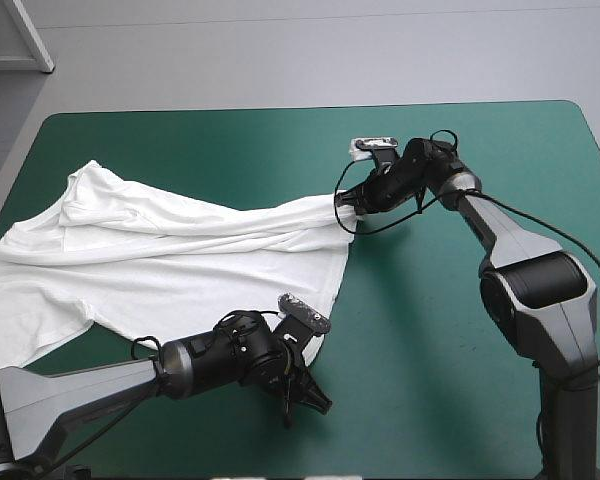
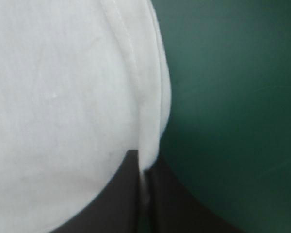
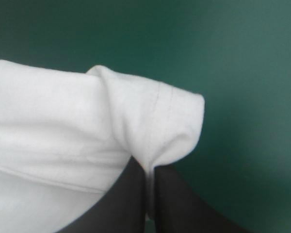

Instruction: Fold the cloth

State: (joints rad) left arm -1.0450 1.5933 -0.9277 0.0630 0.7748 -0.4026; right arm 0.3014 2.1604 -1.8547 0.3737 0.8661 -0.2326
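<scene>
On the teal-green worktop (image 1: 420, 310) the T-shirt (image 1: 160, 260) lies stretched, its hem pinched in the left hand (image 2: 144, 170), a bunched edge in the right hand (image 3: 150, 172).

Pretty sure this was a robotics lab, not somebody's home. A left arm (image 1: 80, 385) and a right arm (image 1: 535, 290), both grey and black, reached over a worktop (image 1: 460, 150) with a plain teal-green cover. Beyond the right pincer (image 1: 342, 203), past the worktop's far edge, was bare grey floor (image 1: 280, 50), plus a white frame (image 1: 20, 40) well off toward the left arm's side.
</scene>
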